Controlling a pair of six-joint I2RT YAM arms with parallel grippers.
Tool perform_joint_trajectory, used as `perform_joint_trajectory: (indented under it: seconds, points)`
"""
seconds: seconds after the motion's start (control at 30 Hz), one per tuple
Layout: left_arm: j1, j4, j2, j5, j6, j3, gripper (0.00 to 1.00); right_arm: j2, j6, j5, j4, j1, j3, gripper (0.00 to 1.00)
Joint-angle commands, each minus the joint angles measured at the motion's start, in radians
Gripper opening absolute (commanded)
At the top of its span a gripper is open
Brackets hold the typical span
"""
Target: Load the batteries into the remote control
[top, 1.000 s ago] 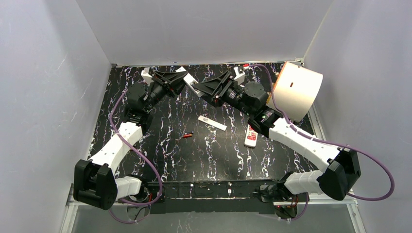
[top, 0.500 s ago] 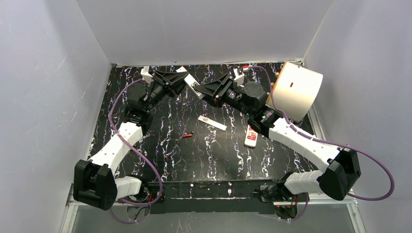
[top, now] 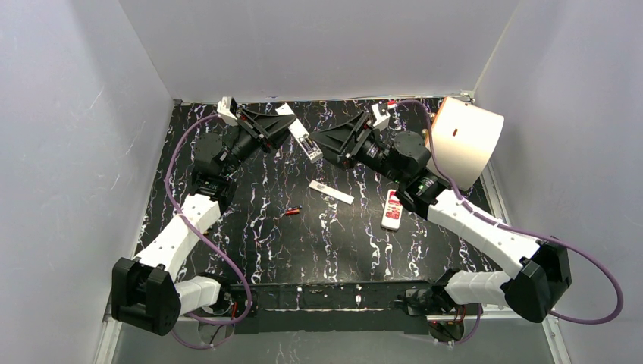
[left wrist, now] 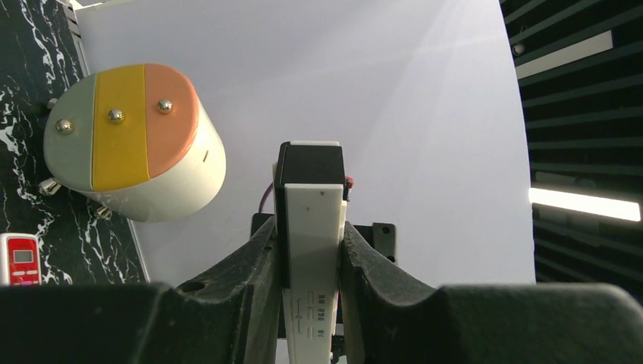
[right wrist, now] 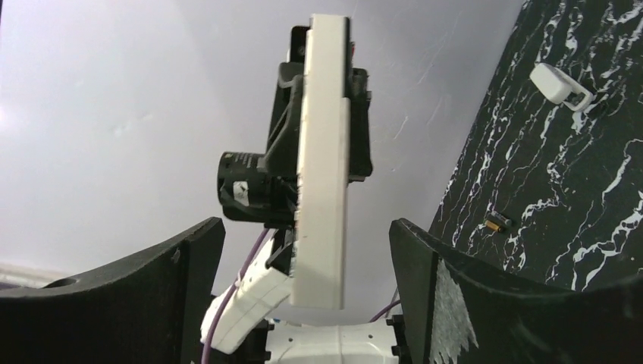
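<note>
Box is closed on three sides by plain white matte panels: back wall [top: 318,45], left wall [top: 61,152] with faint scuffs, right wall [top: 576,114]. Lighting is even. The table top [top: 265,235] is black with white marble veining, grey metal frame [top: 326,343] at the near edge. Left wrist view shows dark slats [left wrist: 576,114] beyond the panel, with one bright light strip [left wrist: 588,205].

At the back of the table [top: 265,243] you have the remote [top: 307,142] raised above the surface, gripped in the left hand [top: 292,130]. The right hand [top: 318,140] is just to its right. Nearer you, a piece [top: 331,192] lies mid-table. The battery [top: 292,211] lies left of it, and the second remote [top: 392,210] lies right of it, beside the right arm. A drum [top: 462,140] sits at the far right corner.
</note>
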Motion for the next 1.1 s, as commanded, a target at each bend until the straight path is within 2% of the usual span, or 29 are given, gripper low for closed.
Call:
perform_joint_trajectory:
  seconds: [0.0, 0.07, 0.13, 0.23, 0.37, 0.6, 0.77, 0.93, 1.07]
  points:
    - [0.000, 0.035, -0.023, 0.040, 0.060, 0.017, 0.00, -0.017, -0.128, -0.156, 0.058, -0.005, 0.022, 0.87]
    - [0.000, 0.033, -0.024, 0.047, 0.088, 0.017, 0.00, -0.007, -0.238, -0.196, -0.040, -0.004, 0.060, 0.89]
    - [0.000, 0.021, -0.028, 0.049, 0.095, 0.008, 0.00, 0.006, -0.389, -0.182, -0.220, -0.005, 0.145, 0.93]
    - [0.000, 0.021, -0.035, 0.044, 0.081, -0.012, 0.00, 0.022, -0.481, -0.173, -0.328, -0.006, 0.196, 0.90]
    - [0.001, 0.019, -0.048, 0.042, 0.082, -0.022, 0.00, 0.027, -0.384, -0.228, -0.185, -0.006, 0.141, 0.78]
    - [0.001, 0.019, -0.053, 0.046, 0.075, -0.032, 0.00, 0.024, -0.200, -0.195, 0.050, -0.006, 0.019, 0.64]
    - [0.000, 0.021, -0.050, 0.054, 0.071, -0.028, 0.00, 0.013, -0.131, -0.181, 0.153, -0.012, -0.038, 0.64]
    - [0.000, 0.021, -0.052, 0.061, 0.072, -0.027, 0.00, -0.005, -0.095, -0.144, 0.187, -0.019, -0.070, 0.73]
    - [0.000, 0.020, -0.055, 0.067, 0.070, -0.029, 0.00, -0.014, -0.104, -0.122, 0.123, -0.037, -0.054, 0.62]
